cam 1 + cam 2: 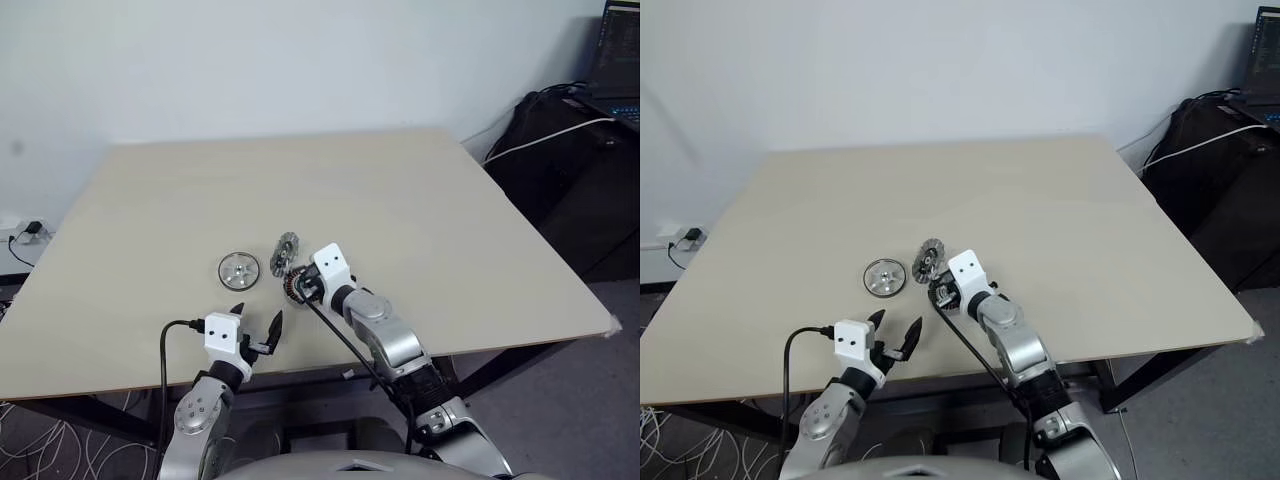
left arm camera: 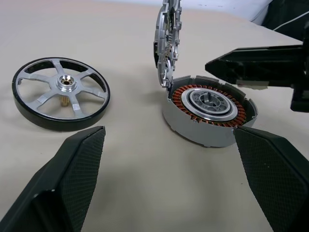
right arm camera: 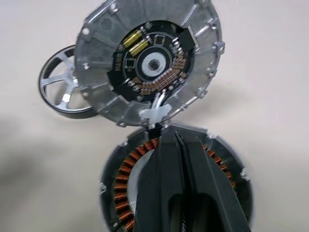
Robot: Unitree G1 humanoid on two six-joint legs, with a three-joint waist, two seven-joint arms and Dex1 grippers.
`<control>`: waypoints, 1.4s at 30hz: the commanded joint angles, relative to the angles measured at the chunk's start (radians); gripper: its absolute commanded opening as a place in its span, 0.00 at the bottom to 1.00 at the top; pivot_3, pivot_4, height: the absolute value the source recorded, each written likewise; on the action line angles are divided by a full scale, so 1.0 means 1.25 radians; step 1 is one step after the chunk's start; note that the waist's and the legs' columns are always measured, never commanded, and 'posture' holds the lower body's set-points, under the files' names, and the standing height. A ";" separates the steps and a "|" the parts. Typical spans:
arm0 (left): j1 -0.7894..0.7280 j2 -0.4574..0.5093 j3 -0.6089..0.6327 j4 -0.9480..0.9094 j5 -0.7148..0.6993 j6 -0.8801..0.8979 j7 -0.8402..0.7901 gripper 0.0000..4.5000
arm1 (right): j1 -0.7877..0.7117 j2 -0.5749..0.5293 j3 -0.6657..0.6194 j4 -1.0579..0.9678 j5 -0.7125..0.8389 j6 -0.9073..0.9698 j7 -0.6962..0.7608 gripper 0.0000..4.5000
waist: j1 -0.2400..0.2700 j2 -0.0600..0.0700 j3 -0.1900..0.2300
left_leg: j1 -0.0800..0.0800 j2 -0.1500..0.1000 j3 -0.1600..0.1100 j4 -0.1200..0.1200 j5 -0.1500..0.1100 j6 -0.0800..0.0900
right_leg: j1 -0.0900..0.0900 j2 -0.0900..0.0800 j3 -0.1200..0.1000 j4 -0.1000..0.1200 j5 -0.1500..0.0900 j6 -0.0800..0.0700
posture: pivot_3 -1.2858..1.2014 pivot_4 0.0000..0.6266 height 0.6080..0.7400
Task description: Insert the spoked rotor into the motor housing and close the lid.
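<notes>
The motor housing [image 2: 207, 108] lies flat on the table with its ring of copper windings showing. Its lid [image 3: 149, 63] stands upright at the housing's far edge, circuit-board side facing the housing [image 1: 297, 287]. Left of them the spoked rotor [image 2: 60, 92], a dark-rimmed wheel with silver spokes, lies flat on the table [image 1: 430, 200]. My right gripper [image 3: 169, 133] is shut with nothing in it, hovering over the windings, its tips just short of the lid's lower edge. My left gripper [image 1: 257, 325] hangs open near the table's front edge, short of both parts.
Dark bags [image 1: 580, 170] with a white cable [image 1: 545, 140] across them stand off the table's right side, a laptop [image 1: 620, 60] behind them. A wall socket with cables [image 1: 25, 235] sits at the far left. The table's front edge [image 1: 120, 385] runs just under my left gripper.
</notes>
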 commanded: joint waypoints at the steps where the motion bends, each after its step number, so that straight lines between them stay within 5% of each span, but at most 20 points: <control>1: -0.006 -0.003 0.002 -0.027 -0.004 -0.014 0.004 1.00 | -0.026 0.011 0.003 0.000 -0.008 0.002 -0.004 0.00 | 0.000 0.000 0.000 | 0.000 0.000 0.000 0.000 0.000 0.000 | 0.000 0.000 0.000 0.000 0.000 0.000 | 0.52 0.00 1.00; 42: -0.005 -0.004 0.000 -0.025 -0.005 -0.017 0.011 1.00 | -0.098 0.045 -0.022 0.153 -0.021 -0.065 -0.013 0.00 | -0.003 0.000 0.000 | 0.000 0.000 0.000 0.000 0.000 0.000 | 0.000 0.000 0.000 0.000 0.000 0.000 | 0.52 0.00 1.00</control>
